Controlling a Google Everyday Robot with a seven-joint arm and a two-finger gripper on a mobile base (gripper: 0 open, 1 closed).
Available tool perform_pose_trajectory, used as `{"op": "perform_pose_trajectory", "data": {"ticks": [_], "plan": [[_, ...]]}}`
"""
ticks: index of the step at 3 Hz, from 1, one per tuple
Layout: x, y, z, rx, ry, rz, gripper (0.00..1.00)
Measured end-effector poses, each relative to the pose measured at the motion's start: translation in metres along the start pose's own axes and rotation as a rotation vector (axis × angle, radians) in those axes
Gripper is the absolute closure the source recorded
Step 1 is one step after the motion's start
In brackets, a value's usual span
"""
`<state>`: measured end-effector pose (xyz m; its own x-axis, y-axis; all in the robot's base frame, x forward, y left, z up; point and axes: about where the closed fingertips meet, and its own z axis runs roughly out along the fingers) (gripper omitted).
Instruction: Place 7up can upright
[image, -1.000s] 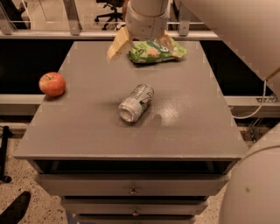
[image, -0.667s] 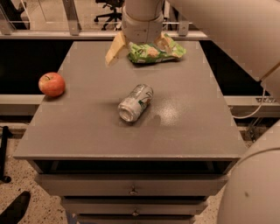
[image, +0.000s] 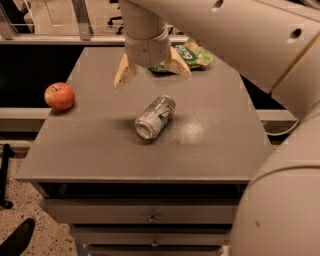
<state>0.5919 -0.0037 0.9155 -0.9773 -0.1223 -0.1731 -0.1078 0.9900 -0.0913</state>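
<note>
At mid-bench (image: 215, 150), the 7up can (image: 155, 117) lies on its side, long axis running near-left to far-right, one end face toward me. The end effector (image: 151, 70) hovers just behind it, fingers spread wide, empty. Risk: a finger touching first could roll the round body away.

Shiny metal 7up can (image: 155, 117), matt smooth table (image: 100, 150), glossy apple (image: 59, 96), smooth matt-fingered tool (image: 152, 79) hovering just beyond the can
</note>
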Motion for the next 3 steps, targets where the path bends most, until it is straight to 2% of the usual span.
{"op": "perform_pose_trajectory", "data": {"ticks": [1,2,3], "plan": [[0.011,0.018,0.004,0.001,0.039,0.114,0.0],[0.033,0.027,0.014,-0.033,0.065,0.246,0.0],[0.051,0.024,0.029,-0.088,0.073,0.313,0.0]]}}
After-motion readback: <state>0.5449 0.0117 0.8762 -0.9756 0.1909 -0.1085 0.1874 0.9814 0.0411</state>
